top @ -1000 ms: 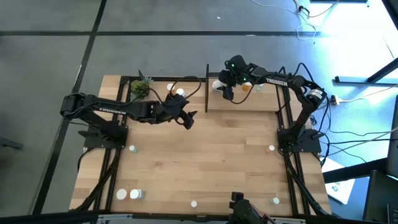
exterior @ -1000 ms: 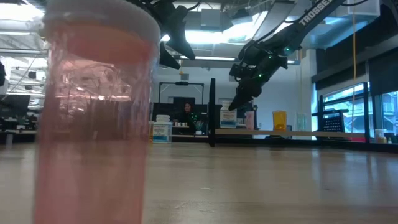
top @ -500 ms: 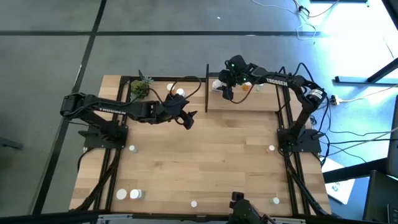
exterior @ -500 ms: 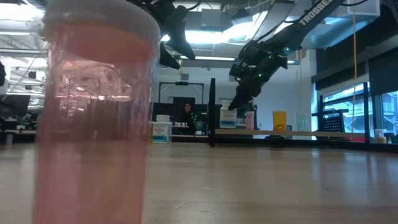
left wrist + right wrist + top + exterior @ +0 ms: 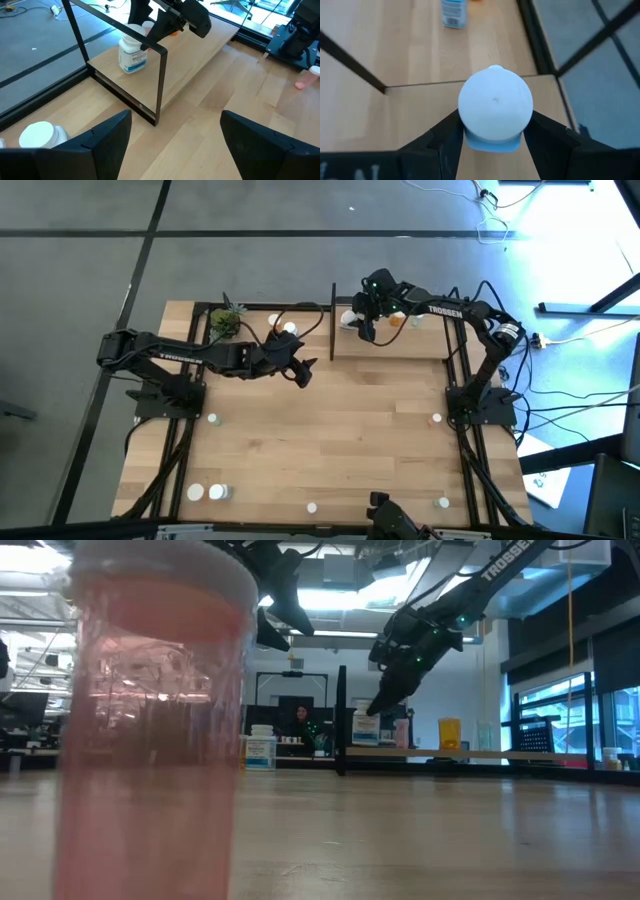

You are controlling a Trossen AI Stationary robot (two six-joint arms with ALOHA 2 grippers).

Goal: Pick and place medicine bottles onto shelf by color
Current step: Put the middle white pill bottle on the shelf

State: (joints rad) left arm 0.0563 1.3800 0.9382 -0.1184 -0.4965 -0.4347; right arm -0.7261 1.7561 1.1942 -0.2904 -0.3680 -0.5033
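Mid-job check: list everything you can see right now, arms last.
shelf: one, light wood with black posts, far table edge
white bottles at the far edge: three; two on the table left of the shelf, one on the shelf
orange bottle: one, on the shelf
pinkish bottle: one, on the shelf
loose bottles: six, white-capped, scattered on the table
pink bottle: one, against the low camera
potted plant: one, green, table's far left corner
person: one, in the room behind
left gripper: open, empty, above the table near the shelf
right gripper: around the shelf's white bottle cap
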